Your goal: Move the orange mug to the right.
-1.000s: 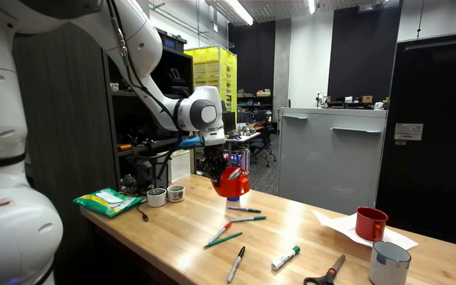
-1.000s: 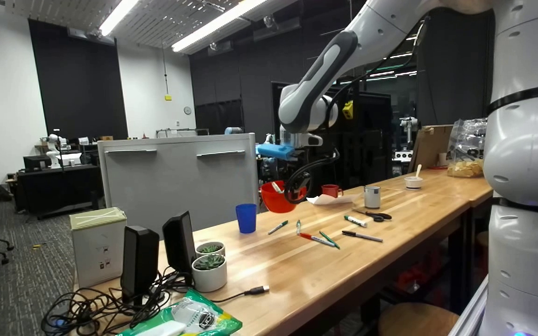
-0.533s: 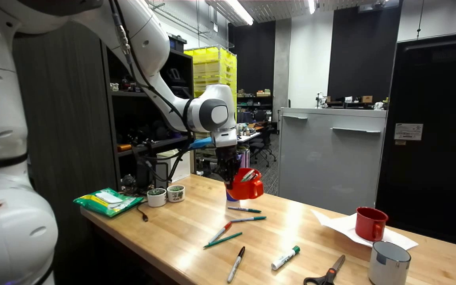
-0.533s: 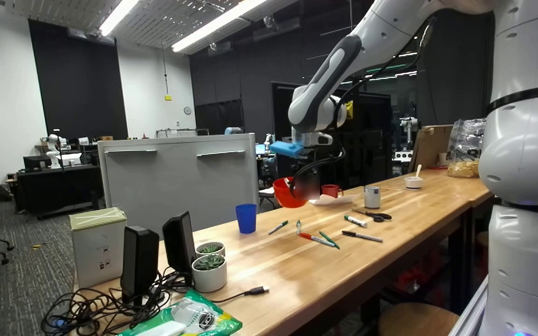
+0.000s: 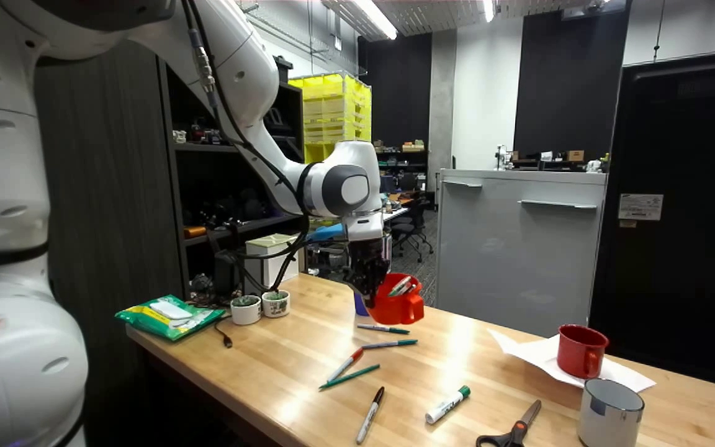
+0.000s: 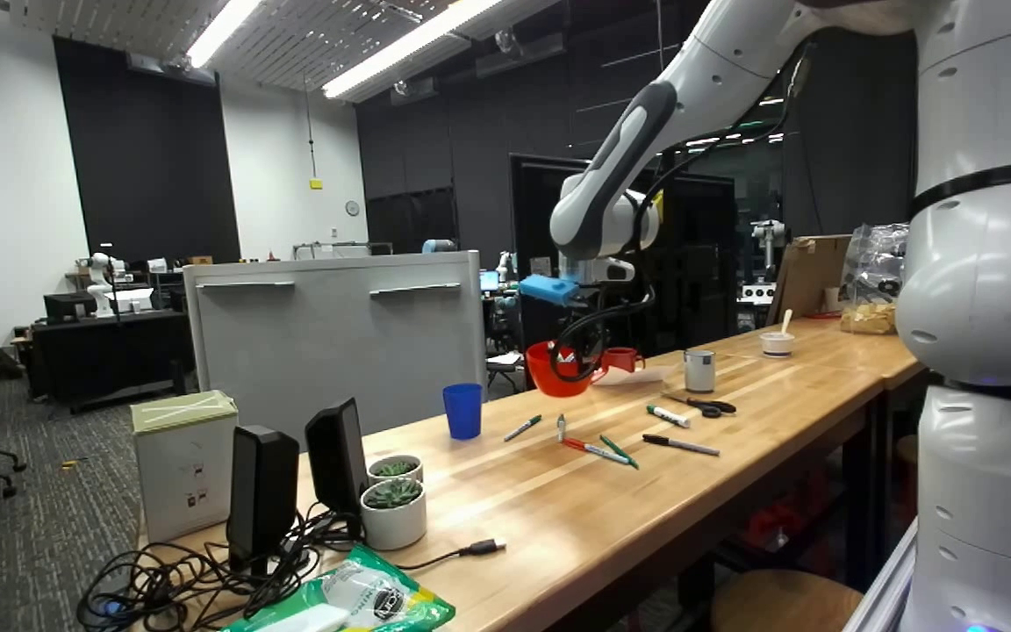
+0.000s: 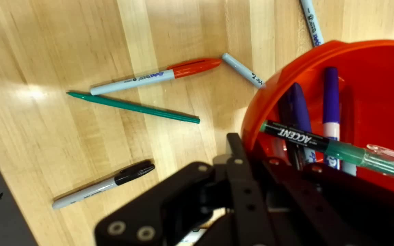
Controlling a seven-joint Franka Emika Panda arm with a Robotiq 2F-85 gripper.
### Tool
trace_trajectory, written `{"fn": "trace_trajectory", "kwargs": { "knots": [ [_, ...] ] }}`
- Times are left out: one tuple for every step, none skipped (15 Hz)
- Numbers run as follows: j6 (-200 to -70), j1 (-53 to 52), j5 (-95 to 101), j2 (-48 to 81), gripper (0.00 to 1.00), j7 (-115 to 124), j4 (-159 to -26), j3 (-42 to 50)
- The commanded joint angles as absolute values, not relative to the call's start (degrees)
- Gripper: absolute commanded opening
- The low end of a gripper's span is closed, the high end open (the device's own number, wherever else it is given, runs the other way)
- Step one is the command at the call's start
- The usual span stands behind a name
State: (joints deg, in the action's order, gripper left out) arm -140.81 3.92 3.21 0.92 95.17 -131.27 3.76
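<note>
One wide, round, glossy, plastic-looking orange-red mug (image 5: 395, 309): in my grasp by the rim, hung above the pale wooden tabletop (image 5: 308, 338).
My black two-fingered gripper (image 7: 248, 145): clenched on the mug's wall, one finger outside, the other seemingly within.
Mug's load: a white marker with a purple cap (image 7: 331, 99), a slim green-and-black plastic pen (image 7: 344, 152), others beside them; seemingly loose.
Tabletop below me: a slim red-capped marker (image 7: 156, 78), a thin green plastic pen (image 7: 133, 107).
Right of me in both exterior views: a darker red cylindrical mug (image 5: 581, 354) on a white sheet of paper (image 5: 539, 354), well apart.
Carry: the step in hand, I judge; set-down not yet done.
Set-down: wants a swing right, mug held level lest pens spill, a stop short of the darker mug, then lowering to wood and letting go.
</note>
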Motion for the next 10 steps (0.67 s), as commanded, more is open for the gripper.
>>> {"fn": "trace_trajectory", "kwargs": {
  "knots": [
    [-142.7,4.6,2.4,1.4,0.01,95.4,-131.8,4.9],
    [-143.0,4.8,2.4,1.5,0.01,95.3,-132.0,5.4],
    [-143.0,5.0,2.3,1.7,0.01,95.2,-132.1,5.8],
    [-143.3,5.3,2.1,1.9,0.01,95.0,-132.3,6.2],
    [-143.5,5.5,1.6,2.1,0.01,94.6,-132.4,6.6],
    [-143.9,5.8,1.0,2.4,0.01,94.3,-132.6,6.9],
    [-144.3,6.0,-0.1,2.7,0.01,93.7,-132.8,7.2],
    [-144.8,6.2,-1.0,2.8,0.01,93.4,-133.1,7.4],
    [-145.2,6.3,-2.1,3.1,0.01,92.8,-133.5,7.6],
    [-145.8,6.5,-3.0,3.4,0.01,92.2,-133.8,7.7]
  ]
}}
